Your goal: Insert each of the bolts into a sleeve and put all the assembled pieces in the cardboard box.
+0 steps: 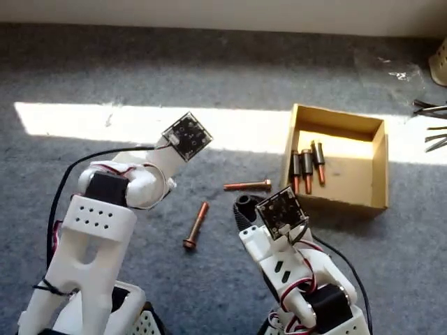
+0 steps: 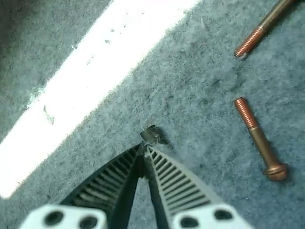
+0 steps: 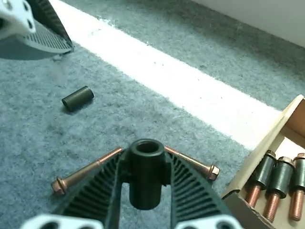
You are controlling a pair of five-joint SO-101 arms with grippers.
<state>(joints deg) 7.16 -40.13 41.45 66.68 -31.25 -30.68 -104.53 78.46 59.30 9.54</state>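
Right gripper (image 3: 144,160) is clamping its fingers on a sleeve (image 3: 144,179), bore exposed for a loose bolt (image 3: 86,174); left gripper (image 2: 144,151) is moving, fingers together.

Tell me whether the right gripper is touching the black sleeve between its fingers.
Touching. The right wrist view shows the right gripper closed against both sides of the black sleeve, with no gap on either side.
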